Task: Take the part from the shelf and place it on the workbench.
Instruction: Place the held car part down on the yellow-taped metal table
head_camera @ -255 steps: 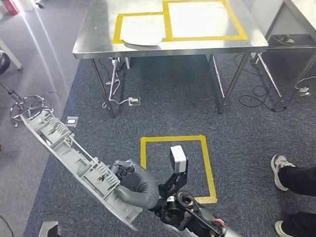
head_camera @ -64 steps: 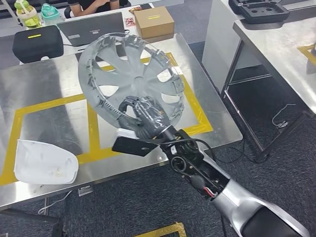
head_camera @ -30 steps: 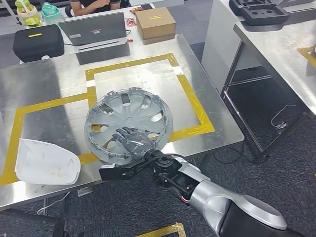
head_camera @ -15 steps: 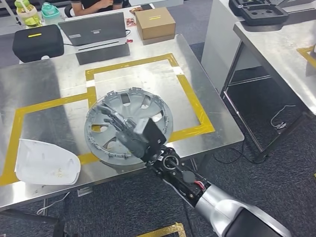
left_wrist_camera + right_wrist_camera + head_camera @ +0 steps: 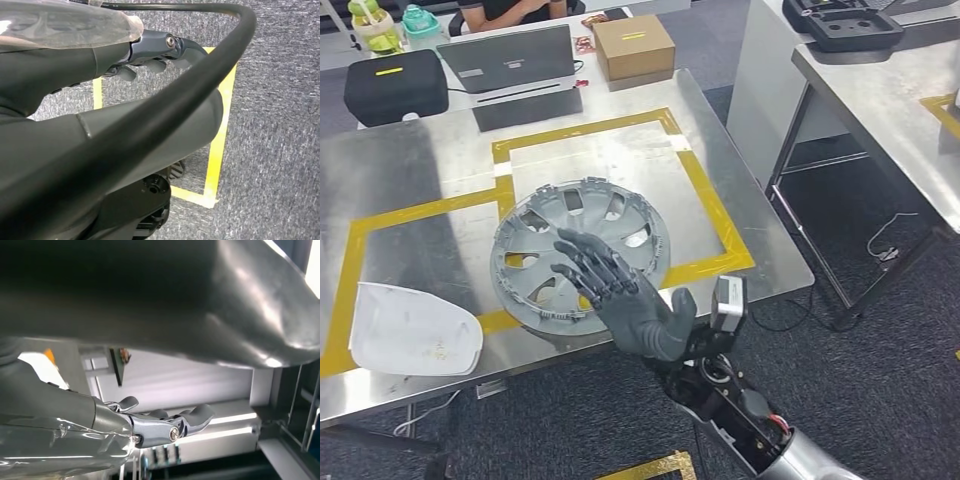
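Observation:
The part, a grey wheel cover [image 5: 569, 240], lies flat on the steel workbench [image 5: 418, 170], across the yellow tape line at the near left corner of the right-hand taped square. My right hand [image 5: 622, 290] hovers over the cover's near rim with its fingers [image 5: 580, 262] spread and nothing in it; the right wrist view shows the fingers [image 5: 166, 422] stretched out and bare. In the left wrist view my left hand [image 5: 151, 57] hangs over the carpet and a yellow floor square, holding nothing.
A white moulded part [image 5: 410, 330] lies in the left taped area near the bench's front edge. A laptop [image 5: 512, 60], a black case [image 5: 395, 85] and a cardboard box [image 5: 633, 45] stand at the back, where a person [image 5: 509, 10] sits. Another steel table [image 5: 878, 90] stands to the right.
My right hand brought the wheel cover down flat onto the bench, let go of it, then lifted off and turned with its fingers spread. The cover stays where it was laid.

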Tool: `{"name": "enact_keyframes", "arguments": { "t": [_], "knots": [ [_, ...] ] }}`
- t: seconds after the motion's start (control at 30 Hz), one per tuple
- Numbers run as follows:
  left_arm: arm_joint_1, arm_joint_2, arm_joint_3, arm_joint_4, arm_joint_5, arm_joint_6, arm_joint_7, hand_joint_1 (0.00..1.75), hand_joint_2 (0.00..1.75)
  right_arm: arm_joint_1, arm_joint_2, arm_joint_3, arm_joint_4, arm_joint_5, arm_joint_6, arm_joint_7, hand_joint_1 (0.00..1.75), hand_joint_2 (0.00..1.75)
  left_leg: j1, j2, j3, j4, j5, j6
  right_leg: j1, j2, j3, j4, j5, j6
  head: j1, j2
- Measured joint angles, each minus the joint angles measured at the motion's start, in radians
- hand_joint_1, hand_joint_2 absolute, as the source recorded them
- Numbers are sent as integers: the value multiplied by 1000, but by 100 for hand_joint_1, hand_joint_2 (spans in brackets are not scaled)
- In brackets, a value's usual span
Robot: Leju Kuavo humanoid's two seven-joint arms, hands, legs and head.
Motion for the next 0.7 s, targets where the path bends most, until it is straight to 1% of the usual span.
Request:
{"name": "enact_keyframes", "arguments": {
  "t": [0.03, 0.1, 0.13, 0.17, 0.2, 0.23, 0.27, 0.3, 0.33, 0.37, 0.4, 0.43, 0.47, 0.5, 0.53, 0.57, 0.6, 0.63, 0.67, 0.7],
  "knots": [
    [1, 1, 0, 0, 0, 0, 0, 0, 0, 24, -5, 1, -11, 14, 9, -8, 0, 0, -1, 0, 2, -2, 0, 6, -2, 0, 3, -5, 2, 4, 0, 0],
    [2, 4, 0, 0, -1, 0, 0, 0, 0, 59, -13, 2, -28, 30, 16, -20, 0, 0, 1, 4, 17, -28, 11, 21, -2, 1, 8, -16, 3, 15, -5, 0],
    [2, 4, 0, 0, -1, 0, 0, 0, 0, 67, -16, 2, -34, 32, 17, -23, 0, 0, 5, 7, 29, -47, 20, 25, 0, 1, 4, -2, -9, 19, -6, 0],
    [1, 3, 0, 0, -1, 1, 1, 0, 0, 73, -20, 2, -40, 33, 20, -24, 0, 0, 10, 11, 39, -62, 27, 27, 0, 0, -10, 36, -33, 23, -4, 0],
    [1, 3, 0, 0, -1, 1, 1, 0, 0, 78, -25, 2, -44, 33, 22, -24, 0, 0, 13, 14, 45, -69, 30, 27, -3, -2, -36, 96, -66, 27, 0, 0],
    [0, 3, 0, 0, -1, 1, 2, 0, 0, 84, -30, 3, -48, 33, 24, -23, 0, 0, 15, 15, 47, -71, 31, 27, -7, -2, -67, 169, -99, 32, 4, 0],
    [1, 3, 0, 0, -1, 1, 3, 0, 0, 92, -35, 3, -50, 33, 25, -22, 0, 0, 18, 15, 46, -70, 30, 26, -13, -3, -95, 229, -120, 38, 8, 0],
    [1, 3, 0, 0, -1, 2, 4, 0, 0, 99, -39, 3, -52, 34, 25, -20, 0, 0, 21, 16, 46, -67, 29, 23, -19, -4, -109, 260, -124, 44, 10, 0],
    [1, 2, 0, 0, -1, 2, 5, 0, 0, 104, -42, 3, -54, 34, 26, -19, 0, 0, 26, 16, 45, -63, 27, 18, -25, -5, -102, 248, -107, 51, 12, 0],
    [1, 1, 0, 0, -1, 3, 6, 0, 0, 107, -45, 3, -55, 34, 26, -17, 0, 0, 32, 15, 44, -55, 23, 10, -32, -7, -75, 195, -72, 59, 14, 0],
    [1, 1, 0, 0, -2, 3, 8, 0, 0, 107, -46, 3, -56, 34, 27, -16, 0, 0, 38, 14, 42, -45, 17, 0, -38, -6, -40, 123, -41, 69, 16, 0],
    [0, 2, 0, 0, -2, 4, 9, 0, 0, 108, -48, 3, -58, 34, 28, -14, 0, 0, 41, 13, 38, -32, 12, -11, -40, -3, -10, 61, -17, 73, 21, 0],
    [0, 2, 0, 0, -2, 4, 10, 0, 0, 109, -49, 3, -61, 33, 29, -13, 0, 0, 42, 11, 32, -22, 10, -21, -40, 1, 10, 21, -4, 70, 25, 0],
    [-1, 3, 0, 0, -3, 4, 11, 0, 0, 111, -51, 3, -64, 33, 30, -12, 0, 0, 42, 9, 26, -15, 12, -31, -37, 6, 16, 8, -4, 64, 25, 0],
    [-1, 2, 0, 0, -3, 5, 12, 0, 0, 113, -52, 3, -66, 32, 30, -12, 0, 0, 43, 7, 22, -15, 17, -39, -31, 9, 12, 11, 0, 51, 21, 0],
    [-1, 1, 0, 0, -3, 5, 12, 0, 0, 115, -53, 3, -68, 32, 31, -12, 0, 0, 46, 7, 20, -20, 24, -47, -28, 9, 10, 11, 5, 41, 14, 0],
    [-1, 0, 0, 0, -4, 5, 13, 0, 0, 116, -53, 3, -70, 32, 31, -11, 0, 0, 48, 7, 19, -24, 29, -52, -25, 10, 7, 9, 10, 34, 9, 0],
    [-1, -1, 0, 0, -4, 5, 13, 0, 0, 117, -53, 3, -71, 32, 31, -11, 0, 0, 50, 7, 19, -28, 32, -56, -23, 9, 6, 7, 14, 29, 7, 0],
    [-1, -1, 0, 0, -4, 5, 13, 0, 0, 117, -53, 3, -71, 32, 32, -11, 0, 0, 50, 7, 18, -29, 33, -59, -23, 9, 6, 4, 16, 26, 7, 0],
    [-1, -1, 0, 0, -4, 5, 13, 0, 0, 117, -53, 3, -71, 32, 32, -11, 0, 0, 50, 7, 18, -29, 33, -59, -23, 9, 5, 4, 16, 26, 6, 0]
  ]
}}
